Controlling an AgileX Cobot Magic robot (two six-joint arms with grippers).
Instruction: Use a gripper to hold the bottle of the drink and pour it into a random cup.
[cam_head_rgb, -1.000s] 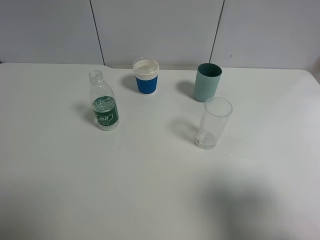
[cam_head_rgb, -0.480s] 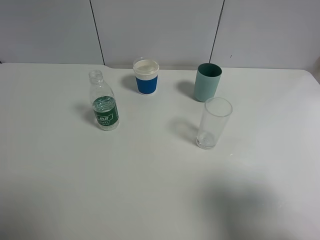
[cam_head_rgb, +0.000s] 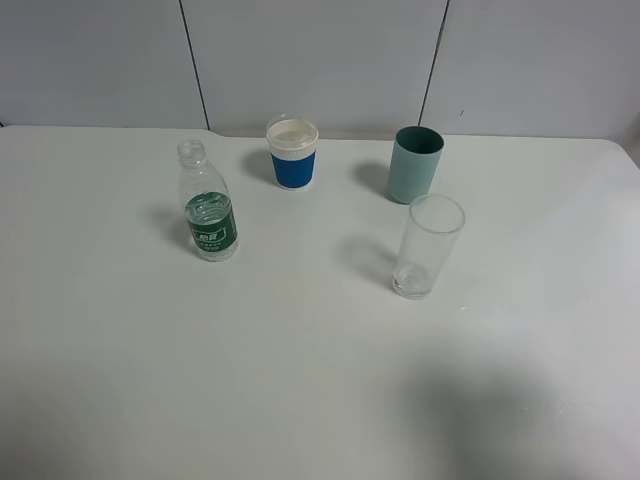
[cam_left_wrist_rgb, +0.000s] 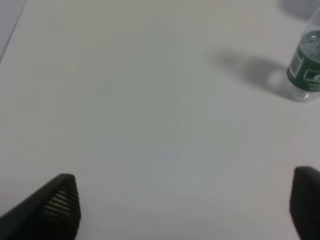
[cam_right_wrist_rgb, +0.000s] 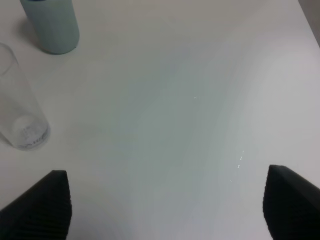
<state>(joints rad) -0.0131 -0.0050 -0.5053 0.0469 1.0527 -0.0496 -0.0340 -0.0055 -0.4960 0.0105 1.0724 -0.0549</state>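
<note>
The uncapped clear bottle (cam_head_rgb: 207, 215) with a green label stands upright on the table's left side, with the clear drink (cam_head_rgb: 209, 205) reaching to about the label's top. The white cup (cam_head_rgb: 292, 153) with a blue band stands behind it, to its right. Neither arm shows in the high view. In the left wrist view my left gripper (cam_left_wrist_rgb: 187, 200) is open over bare table, and the bottle (cam_left_wrist_rgb: 306, 67) stands well ahead of it, off to one side. My right gripper (cam_right_wrist_rgb: 167, 200) is open too, nothing between its fingers.
A teal cup (cam_head_rgb: 415, 164) stands at the back right and shows too in the right wrist view (cam_right_wrist_rgb: 52, 25). A tall clear glass (cam_head_rgb: 427, 246) stands in front of it, also in the right wrist view (cam_right_wrist_rgb: 20, 105). The white table (cam_head_rgb: 300, 380) reaches a grey wall behind.
</note>
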